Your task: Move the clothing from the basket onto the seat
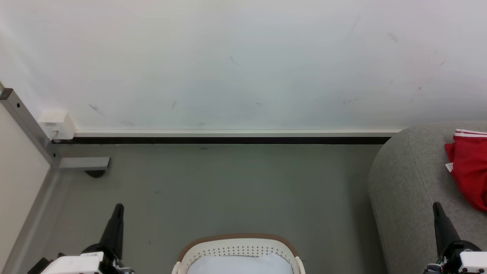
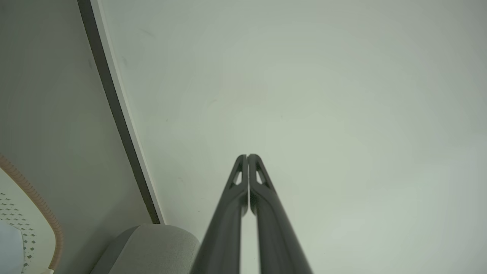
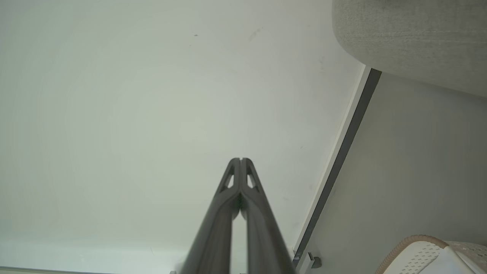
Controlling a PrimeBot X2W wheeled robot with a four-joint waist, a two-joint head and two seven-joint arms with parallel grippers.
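Left fingers point(image 2: 234, 201) and right fingers point(image 3: 224, 205) are both clenched and empty. Clothing point(image 1: 470, 167) lies on the seat point(image 1: 411, 182), ahead-right of the right fingers. Basket point(image 1: 236, 239) sits between the two sets, pale liner point(image 1: 239, 264) showing, no red visible.

Risks:
- Basket interior is mostly cut off, so a garment could be missed.
- A right-finger swing could snag the seat or drag the clothing off.

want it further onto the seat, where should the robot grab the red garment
Probably the bunched fold by the white label, on the left edge of the garment, coming from above and the left: it's crumpled there, giving the jaws something to pinch.
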